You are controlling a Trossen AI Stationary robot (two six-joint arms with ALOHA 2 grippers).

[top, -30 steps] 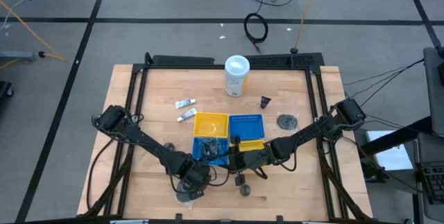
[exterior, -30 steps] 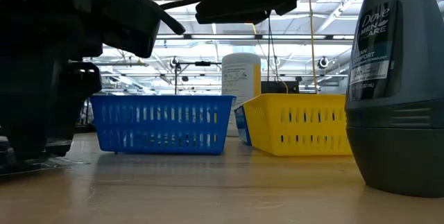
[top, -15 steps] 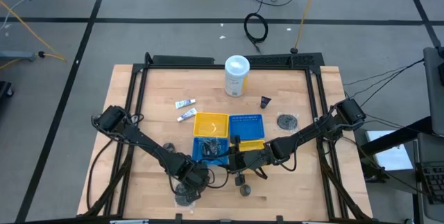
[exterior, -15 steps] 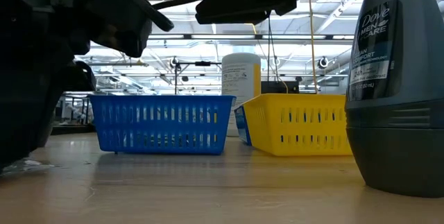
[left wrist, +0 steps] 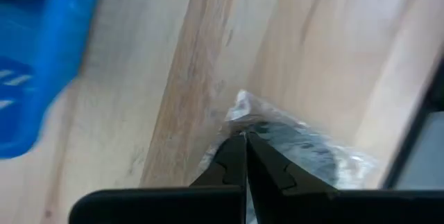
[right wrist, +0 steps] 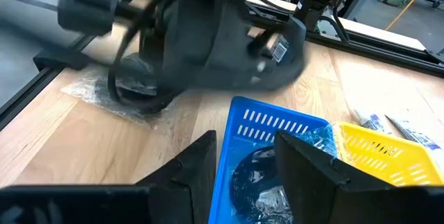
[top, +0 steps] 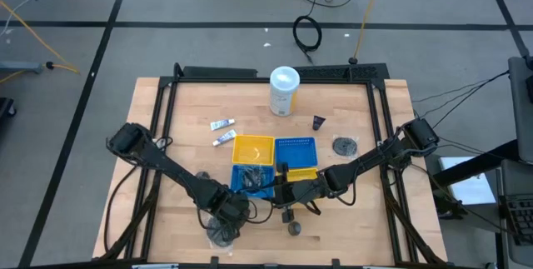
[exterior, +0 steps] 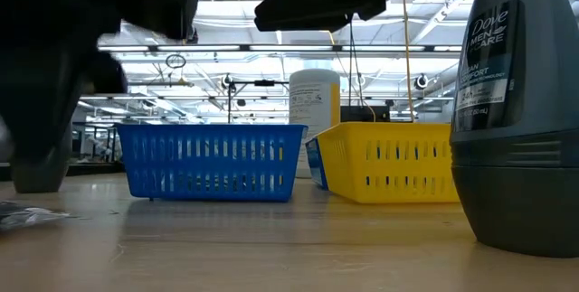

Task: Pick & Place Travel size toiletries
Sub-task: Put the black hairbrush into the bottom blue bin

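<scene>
Now the left gripper (left wrist: 244, 137), down near the table's (top: 166, 136) front edge, has snapped closed where a second ago its fingers stood wide; in the left wrist view the tips meet at the edge of a bagged mesh puff (left wrist: 291, 144) lying flat on the wood. Whether they have pinched the clear wrapper or merely closed beside it cannot be told, and the puff looks to be resting on the table, so the grasp probably counts as begun, not proven. The right gripper (right wrist: 246, 151) has not moved, hovering half parted and empty just over the trays. Going down in size: a tall white canister (top: 284, 91) stands at the back, and four small trays sit clustered mid-table. The near blue tray (right wrist: 270, 137) already holds a wrapped dark puff, the yellow tray (top: 252, 149) behind it looks bare, and a far blue tray (top: 295, 149) shows nothing I can make out. Two white tubes (top: 221, 132) lie loose beside the yellow tray, another puff (top: 345, 146) to the right.
</scene>
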